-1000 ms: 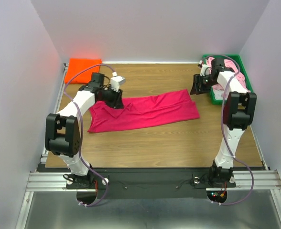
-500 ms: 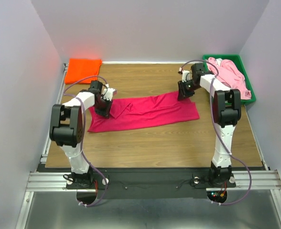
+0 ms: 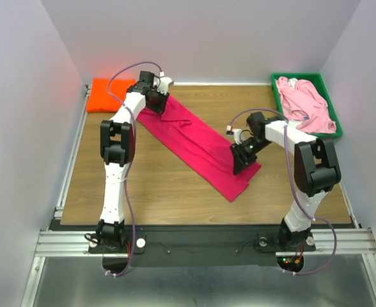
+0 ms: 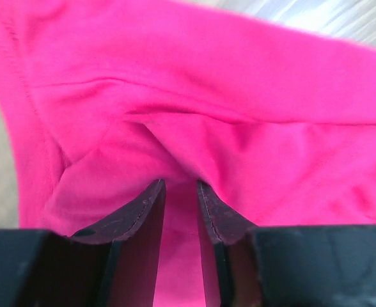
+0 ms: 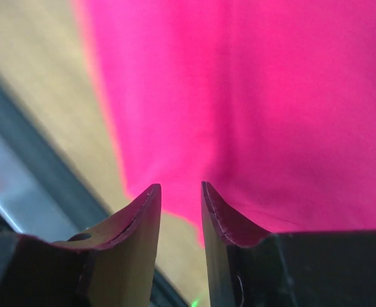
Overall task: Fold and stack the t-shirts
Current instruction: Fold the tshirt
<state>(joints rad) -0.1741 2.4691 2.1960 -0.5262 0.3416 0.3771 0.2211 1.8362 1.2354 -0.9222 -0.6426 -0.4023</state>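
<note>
Far-left corner: orange shirt [image 3: 111, 94] lies folded, so 1 looks done. Crimson shirt [image 3: 194, 137] is unfolded, stretched diagonally from far left to near right btwn the arms; left gripper [image 3: 155, 97] is at its far end, jaws narrow, and right gripper [image 3: 241, 158] is narrow on its right edge. Pink shirt [image 3: 306, 105] sits crumpled in green tray [image 3: 303, 75], far right: 2 folds + stacking left. Right wrist view is blurred, but the jaws there are apart, not gripping.

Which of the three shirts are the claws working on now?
The crimson-magenta shirt, stretched diagonally between left claw and right claw; the orange shirt lies far-left, the pale pink shirt in the green tray.
</note>
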